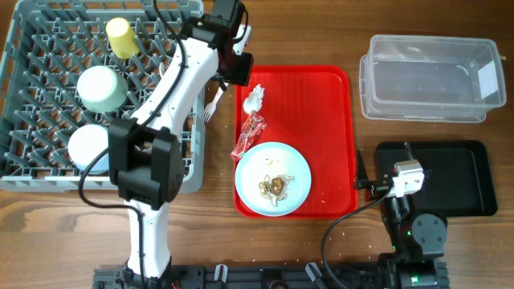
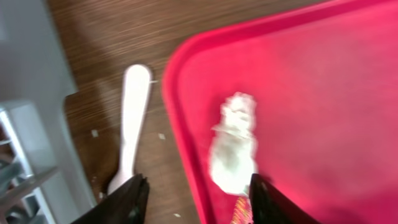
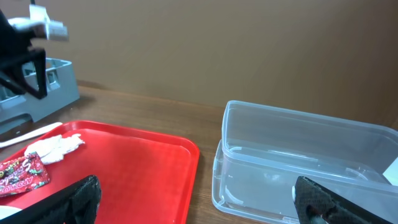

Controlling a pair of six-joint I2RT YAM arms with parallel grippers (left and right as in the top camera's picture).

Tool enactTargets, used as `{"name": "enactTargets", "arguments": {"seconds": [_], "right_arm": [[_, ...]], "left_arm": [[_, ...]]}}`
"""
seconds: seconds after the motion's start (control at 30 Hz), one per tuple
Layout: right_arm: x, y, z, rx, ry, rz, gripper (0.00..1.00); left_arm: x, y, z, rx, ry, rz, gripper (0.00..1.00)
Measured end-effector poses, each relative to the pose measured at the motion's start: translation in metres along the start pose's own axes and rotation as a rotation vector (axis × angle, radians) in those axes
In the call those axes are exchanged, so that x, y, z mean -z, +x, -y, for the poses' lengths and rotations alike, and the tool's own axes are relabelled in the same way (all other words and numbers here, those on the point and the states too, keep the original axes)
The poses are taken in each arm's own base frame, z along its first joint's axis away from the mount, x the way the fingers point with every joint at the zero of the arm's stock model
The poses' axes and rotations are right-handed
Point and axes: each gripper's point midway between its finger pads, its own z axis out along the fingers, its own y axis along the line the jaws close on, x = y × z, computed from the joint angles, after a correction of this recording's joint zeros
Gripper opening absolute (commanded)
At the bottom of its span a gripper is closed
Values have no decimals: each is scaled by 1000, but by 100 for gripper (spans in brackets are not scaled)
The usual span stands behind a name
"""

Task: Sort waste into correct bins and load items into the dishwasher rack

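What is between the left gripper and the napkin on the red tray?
Nothing visible. The left gripper hangs open above the edge of the tray, and in the wrist view the napkin lies uncovered between its fingers.

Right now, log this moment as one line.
left tool open near napkin | right tool open | cup, mint bowl, blue bowl in rack | plate, wrapper on tray

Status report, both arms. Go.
Left fingers open, empty, near napkin. Right fingers open, empty, beside black tray. Wrapper, plate on red tray. Nothing blocking napkin.

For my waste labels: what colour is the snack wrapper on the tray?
The snack wrapper is shiny red, clearest in the right wrist view.
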Motion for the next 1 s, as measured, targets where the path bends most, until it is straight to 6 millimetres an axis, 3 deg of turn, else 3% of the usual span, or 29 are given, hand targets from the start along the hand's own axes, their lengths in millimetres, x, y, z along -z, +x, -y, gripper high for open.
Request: {"name": "enactTargets", "arguments": {"seconds": [0.3,0.53,0.67,0.73,0.87,1.0], "right_arm": [[0,0,0,0,0,0,100],[0,0,0,0,0,0,100],[0,0,0,0,0,0,100],[0,0,0,0,0,0,100],[0,0,0,0,0,0,100],[0,0,0,0,0,0,100]], "left_arm": [[-63,16,-44,57,-230,-90,45],[-68,19,-52,58,-268,-99,45],[-91,29,-54,57,-276,-144,47],[-91,27,-54,59,-277,-136,46],[-93,24,-53,65,-266,-123,17],[-97,24,-44,77,-206,-128,9]]}}
